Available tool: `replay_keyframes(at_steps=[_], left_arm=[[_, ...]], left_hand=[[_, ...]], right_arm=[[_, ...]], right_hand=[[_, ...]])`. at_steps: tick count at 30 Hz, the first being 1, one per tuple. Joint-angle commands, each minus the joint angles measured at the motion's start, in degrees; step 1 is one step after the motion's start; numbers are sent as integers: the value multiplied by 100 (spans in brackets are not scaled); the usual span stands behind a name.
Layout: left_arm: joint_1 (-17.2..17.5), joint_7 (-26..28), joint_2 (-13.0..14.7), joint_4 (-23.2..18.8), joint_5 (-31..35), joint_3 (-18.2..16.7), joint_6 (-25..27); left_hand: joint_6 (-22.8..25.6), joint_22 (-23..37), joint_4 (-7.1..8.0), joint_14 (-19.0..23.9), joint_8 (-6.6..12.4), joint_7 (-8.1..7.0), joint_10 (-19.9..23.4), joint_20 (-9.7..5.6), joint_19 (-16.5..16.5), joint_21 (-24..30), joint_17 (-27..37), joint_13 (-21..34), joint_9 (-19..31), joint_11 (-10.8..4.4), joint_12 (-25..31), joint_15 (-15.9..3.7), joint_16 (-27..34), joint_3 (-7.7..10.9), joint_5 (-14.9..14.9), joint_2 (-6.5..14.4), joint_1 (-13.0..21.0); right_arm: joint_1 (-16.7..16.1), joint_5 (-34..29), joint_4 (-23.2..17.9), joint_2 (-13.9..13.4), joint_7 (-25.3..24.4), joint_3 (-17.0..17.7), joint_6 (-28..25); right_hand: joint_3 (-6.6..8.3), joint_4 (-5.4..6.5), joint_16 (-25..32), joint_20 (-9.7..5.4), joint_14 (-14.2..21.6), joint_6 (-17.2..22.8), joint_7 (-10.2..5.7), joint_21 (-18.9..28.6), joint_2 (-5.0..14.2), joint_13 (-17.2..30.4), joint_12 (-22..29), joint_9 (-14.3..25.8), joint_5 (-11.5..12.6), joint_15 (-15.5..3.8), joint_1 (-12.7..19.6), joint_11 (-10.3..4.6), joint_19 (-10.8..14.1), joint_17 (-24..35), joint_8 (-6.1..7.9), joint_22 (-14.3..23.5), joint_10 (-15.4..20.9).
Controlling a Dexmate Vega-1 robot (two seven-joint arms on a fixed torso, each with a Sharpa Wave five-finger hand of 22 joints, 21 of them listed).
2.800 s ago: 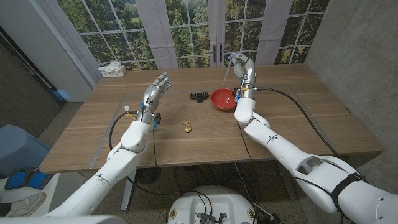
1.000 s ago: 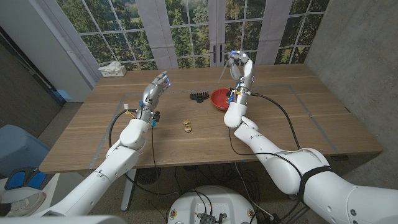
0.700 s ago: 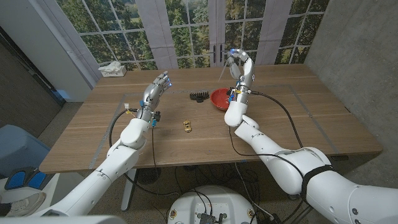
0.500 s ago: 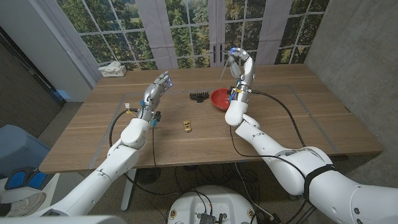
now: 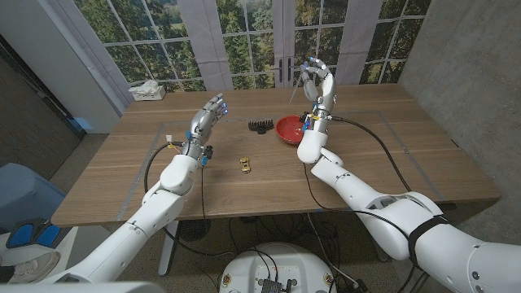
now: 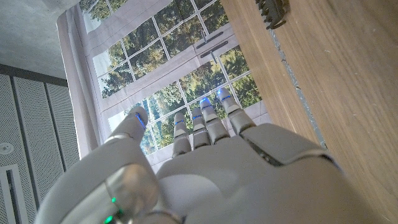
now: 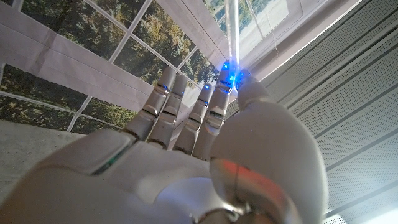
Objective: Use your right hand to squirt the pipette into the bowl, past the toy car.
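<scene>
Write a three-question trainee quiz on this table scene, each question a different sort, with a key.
1. True or false: the right hand holds the pipette up above the table.
2. Which thing lies nearest the red bowl? A) tissue box B) black comb C) toy car
3. Fill in: the left hand holds ____.

Key: 1 true; 2 B; 3 nothing, its fingers are apart.

pipette [image 5: 296, 88] bulb hidden in right hand [image 5: 319, 81], tip blurred
</scene>
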Motion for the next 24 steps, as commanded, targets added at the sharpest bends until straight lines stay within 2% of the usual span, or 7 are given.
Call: replay_keyframes(at_steps=[1, 6, 13, 17, 19, 24], left_arm=[[-7, 6, 3, -21, 16, 21, 38], [-26, -9, 7, -3, -3, 21, 59], [-67, -51, 5, 60, -40, 24, 64], [-109, -95, 4, 115, -62, 31, 56], [-128, -113, 10, 138, -64, 33, 52], [-158, -144, 9, 190, -92, 27, 31]], left_hand=[[22, 8, -36, 48, 14, 17, 29, 46, 0, 46, -3, 14, 6, -13, 23, 12, 22, 21, -12, -1, -42], [28, 8, -46, 77, 17, 17, 34, 49, 1, 45, -3, 14, 7, -1, 25, 23, 27, 29, -12, -5, -60], [45, 7, -57, 128, 24, 44, 50, 55, 8, 47, -2, 14, 7, -10, 31, 29, 38, 41, -12, -5, -85], [52, 7, -62, 147, 26, 44, 52, 56, 8, 47, -2, 14, 7, -17, 31, 27, 40, 47, -12, -5, -98], [51, 7, -63, 158, 25, 44, 52, 59, 19, 51, -1, 14, 7, -14, 30, 24, 42, 50, -12, -4, -105], [48, 7, -68, 168, 24, 42, 62, 65, 29, 54, 0, 14, 7, -19, 34, 22, 39, 60, -11, 1, -123]], right_arm=[[-2, 280, -121, -162, 1, -253, -160], [82, 274, 39, -143, 1, -297, -95], [96, -123, 266, 143, 1, 79, -129], [40, -529, 305, 390, 1, 470, -225], [42, -728, 360, 491, 1, 632, -240], [25, -1209, 402, 685, 1, 939, -356]], right_hand=[[51, 26, -18, -98, -44, -15, -34, -5, -2, -25, -33, 1, -5, -884, -68, -5, -1, -19, -45, -7, -64], [66, 23, -30, -101, -44, -19, -27, 1, 2, -50, -46, -4, -5, -887, -78, -9, 25, -36, -65, -9, -64], [-2, 32, 40, -155, -75, 0, -69, -3, 27, -90, -69, 16, -26, -907, -99, 2, 12, 47, -73, -4, -81], [-68, 74, -5, -308, -343, -71, -84, -30, 151, -138, -128, 156, 16, -904, -114, 4, -98, 94, -43, 11, -234], [-184, 97, -10, -448, -541, -105, -152, -83, 185, -141, -120, 287, 50, -927, -140, 0, -271, 158, 17, 19, -293], [-367, 134, -52, -566, -916, -76, -101, -146, 283, -116, -111, 538, 107, -936, -159, -10, -519, 246, 166, 35, -453]])
